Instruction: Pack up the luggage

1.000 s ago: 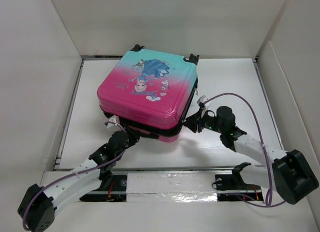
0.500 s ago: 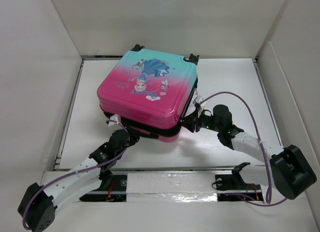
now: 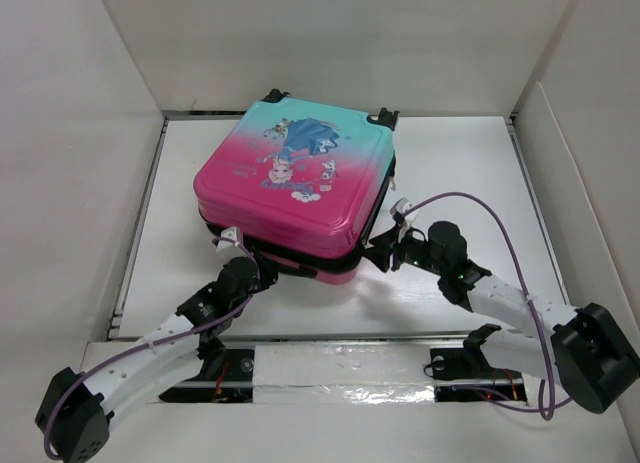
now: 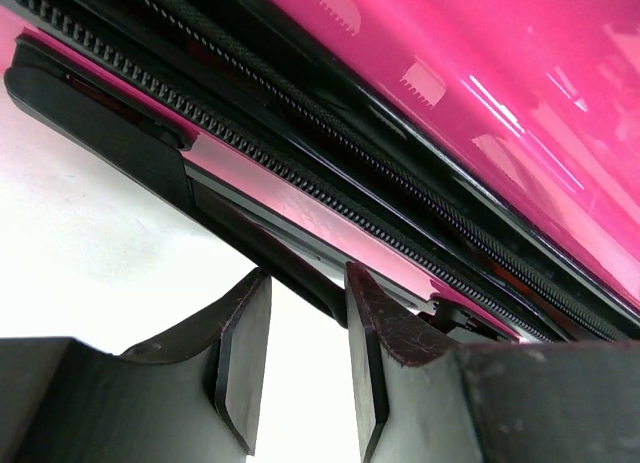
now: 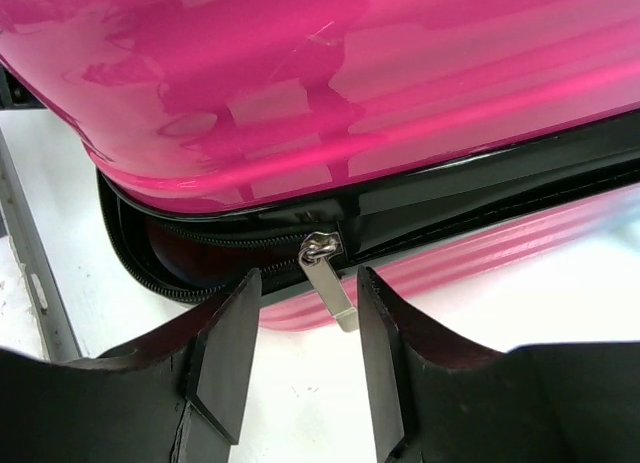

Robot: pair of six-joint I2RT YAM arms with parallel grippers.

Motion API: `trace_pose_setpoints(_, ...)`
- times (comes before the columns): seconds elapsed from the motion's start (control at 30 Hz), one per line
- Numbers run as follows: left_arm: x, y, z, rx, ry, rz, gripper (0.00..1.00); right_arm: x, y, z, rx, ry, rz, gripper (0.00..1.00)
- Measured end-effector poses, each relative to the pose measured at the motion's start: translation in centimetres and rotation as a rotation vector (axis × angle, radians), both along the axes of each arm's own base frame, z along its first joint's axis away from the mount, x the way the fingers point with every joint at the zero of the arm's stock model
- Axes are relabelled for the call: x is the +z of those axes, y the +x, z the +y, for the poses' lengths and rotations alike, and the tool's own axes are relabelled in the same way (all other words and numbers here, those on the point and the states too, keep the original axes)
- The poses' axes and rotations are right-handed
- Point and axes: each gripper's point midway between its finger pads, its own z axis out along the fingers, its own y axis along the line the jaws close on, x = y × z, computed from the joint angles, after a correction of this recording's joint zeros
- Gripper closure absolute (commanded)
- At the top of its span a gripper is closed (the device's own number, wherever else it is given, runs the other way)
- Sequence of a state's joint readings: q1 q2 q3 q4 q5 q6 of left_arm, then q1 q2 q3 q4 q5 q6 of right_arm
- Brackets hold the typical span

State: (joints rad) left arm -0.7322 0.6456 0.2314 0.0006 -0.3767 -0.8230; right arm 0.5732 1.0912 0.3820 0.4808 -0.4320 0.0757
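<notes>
The luggage (image 3: 295, 178), a pink-to-teal hard-shell suitcase with a cartoon print, lies flat on the white table with its lid down. Its zipper is partly undone at the near right corner. A silver zipper pull (image 5: 330, 278) hangs from the black zipper track between my right fingers without touching them. My right gripper (image 3: 385, 251) is open at that corner; it also shows in the right wrist view (image 5: 302, 293). My left gripper (image 3: 255, 273) is part open around the black handle on the near side of the case, close to the black zipper band (image 4: 330, 188); its jaws stand slightly apart in the left wrist view (image 4: 308, 318).
White walls (image 3: 80, 183) enclose the table on the left, back and right. A metal rail (image 3: 340, 363) runs along the near edge by the arm bases. The suitcase wheels (image 3: 385, 115) point to the back.
My right arm has shifted a little toward the near side at the near right corner of the case. The left arm has barely moved. The suitcase is in the same place.
</notes>
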Motion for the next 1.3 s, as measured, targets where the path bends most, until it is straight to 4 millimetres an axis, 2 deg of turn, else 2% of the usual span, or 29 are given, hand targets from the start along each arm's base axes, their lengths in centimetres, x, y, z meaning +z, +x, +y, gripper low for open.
trace_pose_setpoints(0.13,0.2,-0.2,0.2,-0.011,0.021,0.002,0.71,-0.1,-0.1,0.2,-0.013,-0.001,0.007,0.53)
trace_pose_setpoints(0.2,0.4,-0.3,0.3,-0.024,0.033,-0.003,0.71,-0.2,0.1,0.3,-0.022,-0.002,0.007,0.63)
trace_pose_setpoints(0.33,1.4,-0.3,-0.1,-0.060,0.048,-0.020,0.72,-0.2,0.3,0.5,-0.030,-0.005,0.011,0.72)
trace_pose_setpoints(0.43,3.0,-0.3,-1.2,-0.104,0.017,-0.051,0.74,-0.1,0.6,0.4,-0.050,-0.006,0.014,0.71)
trace_pose_setpoints(0.47,3.9,-0.1,-1.7,-0.118,-0.005,-0.074,0.74,-0.1,0.6,0.4,-0.055,-0.005,0.014,0.66)
trace_pose_setpoints(0.53,5.4,0.1,-2.3,-0.132,-0.036,-0.110,0.74,-0.1,0.7,0.3,-0.071,-0.007,0.017,0.63)
trace_pose_setpoints(0.57,6.1,0.2,-2.5,-0.136,-0.048,-0.126,0.74,-0.1,0.8,0.3,-0.081,-0.008,0.015,0.58)
trace_pose_setpoints(0.67,7.3,0.5,-2.8,-0.143,-0.068,-0.152,0.73,-0.1,1.1,-0.2,-0.116,-0.012,0.015,0.54)
trace_pose_setpoints(0.83,7.4,0.1,-3.5,-0.190,-0.070,-0.155,0.78,-0.3,0.9,-0.4,-0.144,-0.010,0.025,0.56)
trace_pose_setpoints(1.07,7.2,-0.9,-6.0,-0.335,-0.081,-0.144,0.88,-0.6,0.3,-1.6,-0.199,0.000,0.041,0.64)
trace_pose_setpoints(1.2,7.3,-1.1,-6.5,-0.373,-0.083,-0.149,0.92,-2.0,-0.6,-2.4,-0.213,-0.017,0.073,0.66)
trace_pose_setpoints(1.3,7.4,-1.3,-6.8,-0.394,-0.086,-0.156,0.95,-3.0,-0.8,-2.4,-0.208,-0.037,0.101,0.61)
